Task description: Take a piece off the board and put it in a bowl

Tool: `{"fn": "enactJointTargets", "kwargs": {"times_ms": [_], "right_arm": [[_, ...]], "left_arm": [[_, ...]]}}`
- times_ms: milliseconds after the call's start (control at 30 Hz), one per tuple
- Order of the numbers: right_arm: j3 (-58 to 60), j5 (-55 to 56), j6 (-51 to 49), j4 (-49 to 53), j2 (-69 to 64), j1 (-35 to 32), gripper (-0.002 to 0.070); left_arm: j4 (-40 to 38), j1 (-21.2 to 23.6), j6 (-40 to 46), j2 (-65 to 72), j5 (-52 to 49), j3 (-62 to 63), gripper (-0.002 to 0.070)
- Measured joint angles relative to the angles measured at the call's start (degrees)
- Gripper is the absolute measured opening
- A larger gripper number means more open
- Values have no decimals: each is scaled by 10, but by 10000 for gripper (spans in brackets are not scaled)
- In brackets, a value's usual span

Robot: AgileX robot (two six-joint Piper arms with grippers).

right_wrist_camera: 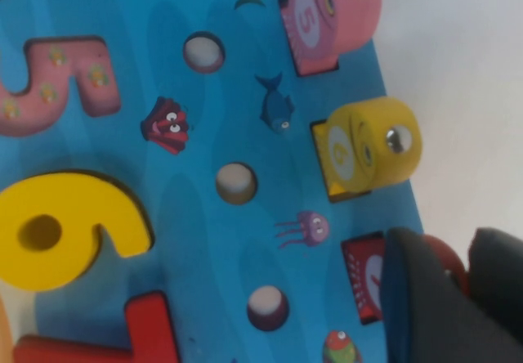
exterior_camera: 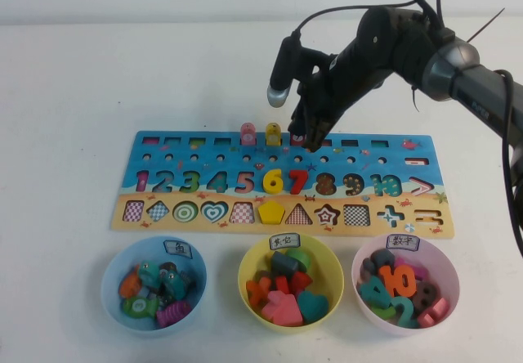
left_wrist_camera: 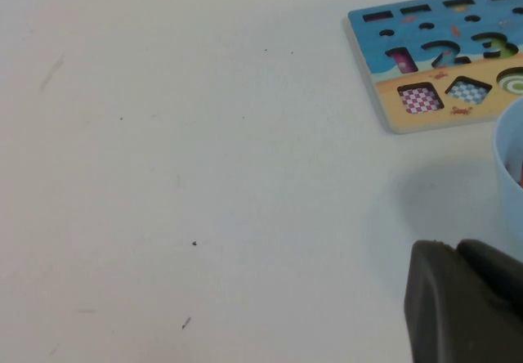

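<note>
Over the far edge of the long blue-and-sandy wooden puzzle board [exterior_camera: 282, 185], the right gripper [exterior_camera: 304, 139] pinches the small red arch-topped piece [right_wrist_camera: 364, 277], which sits in its slot beside the yellow peg [right_wrist_camera: 372, 149]. Nearer, the light blue plastic bowl [exterior_camera: 114, 275] holds mixed pieces. Beside that bowl hovers the left gripper [left_wrist_camera: 466, 302]; its claw is closed.

red piece [right_wrist_camera: 364, 275] upright on board [exterior_camera: 163, 177], light-blue bowl [exterior_camera: 109, 277]
</note>
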State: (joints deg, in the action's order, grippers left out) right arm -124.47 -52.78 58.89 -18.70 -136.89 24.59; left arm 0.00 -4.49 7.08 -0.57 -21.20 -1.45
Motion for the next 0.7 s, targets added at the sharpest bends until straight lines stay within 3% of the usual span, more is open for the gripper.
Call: {"fn": "enactJointTargets", "kwargs": {"times_ms": [700], "right_arm": [[-2, -9, 0, 6, 0, 0, 90]], "left_arm": [[0, 0, 0, 0, 0, 0, -5]]}}
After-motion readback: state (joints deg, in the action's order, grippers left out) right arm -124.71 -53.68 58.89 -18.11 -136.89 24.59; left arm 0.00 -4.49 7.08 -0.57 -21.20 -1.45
